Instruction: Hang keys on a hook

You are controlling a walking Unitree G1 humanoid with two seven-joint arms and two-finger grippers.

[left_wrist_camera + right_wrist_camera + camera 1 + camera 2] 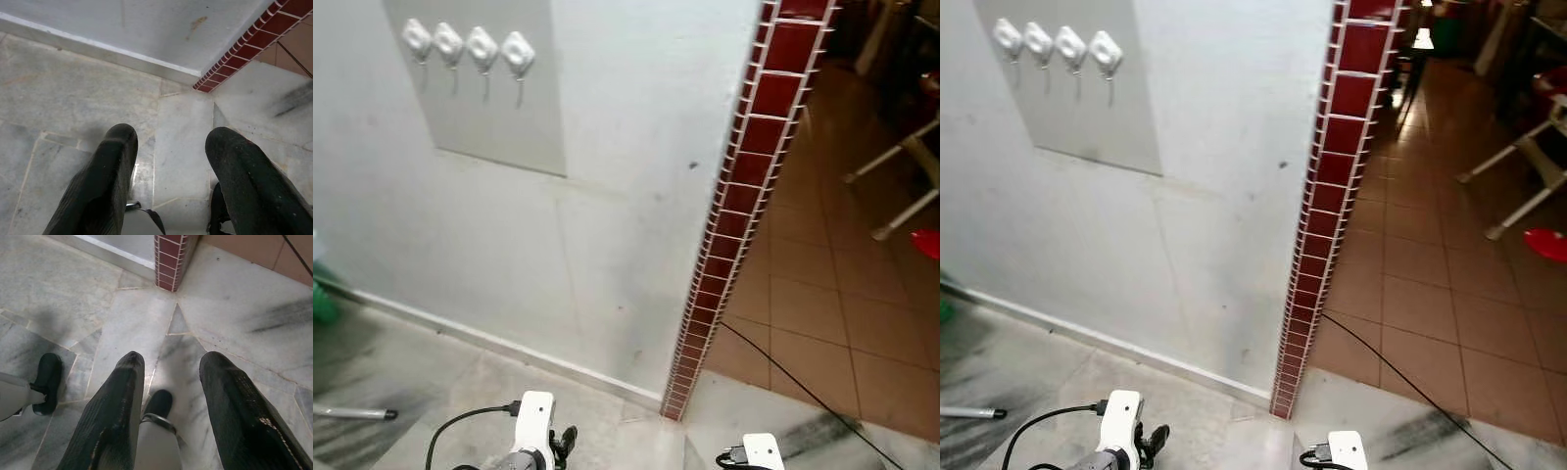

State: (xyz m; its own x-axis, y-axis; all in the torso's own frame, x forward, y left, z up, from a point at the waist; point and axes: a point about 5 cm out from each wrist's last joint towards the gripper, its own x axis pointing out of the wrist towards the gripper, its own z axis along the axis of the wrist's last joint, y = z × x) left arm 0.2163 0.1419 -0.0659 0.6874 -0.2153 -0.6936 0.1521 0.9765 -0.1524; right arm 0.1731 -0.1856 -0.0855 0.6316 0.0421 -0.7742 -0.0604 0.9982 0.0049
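Observation:
A row of several white hooks (465,45) is fixed to a pale grey panel (499,113) high on the white wall, up and to my left. Both arms hang low near the marble floor. My left gripper (171,142) is open, its black fingers (110,171) spread over floor slabs with nothing between them. My right gripper (168,364) is open too, empty, pointing down at the floor above my own feet (48,382). The left wrist (533,426) and right wrist (761,452) peek in at the bottom of the eye views.
A red-tiled wall edge (744,196) ends the white wall on the right. Beyond it lies brown tiled floor (822,313) with a black cable (803,387), white chair legs (901,166) and a red object (927,242). A metal rod (352,413) and something green (321,302) are at the left.

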